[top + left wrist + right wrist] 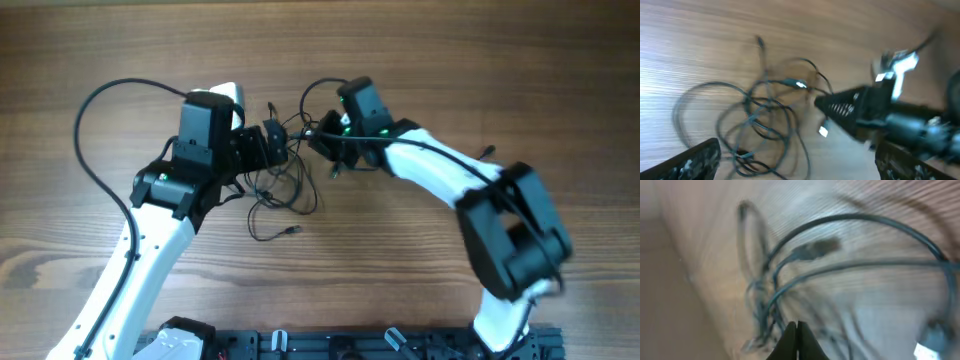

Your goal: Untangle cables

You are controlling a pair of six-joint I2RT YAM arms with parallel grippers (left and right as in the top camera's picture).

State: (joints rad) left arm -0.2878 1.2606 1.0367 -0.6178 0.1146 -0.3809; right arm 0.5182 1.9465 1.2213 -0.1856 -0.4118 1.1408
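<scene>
cables looped on table | right hand pinched alongside

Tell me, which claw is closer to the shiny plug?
Right. The right claw, shut, points its tip right beside the shiny plug; the left claw hangs open, farther back from it.

Nothing legible in any view.
No letters, numbers, labels or brand marks can be read on the thin black cables, the white-and-black robot arms or the wood-grain table; both wrist views are blurred.
</scene>
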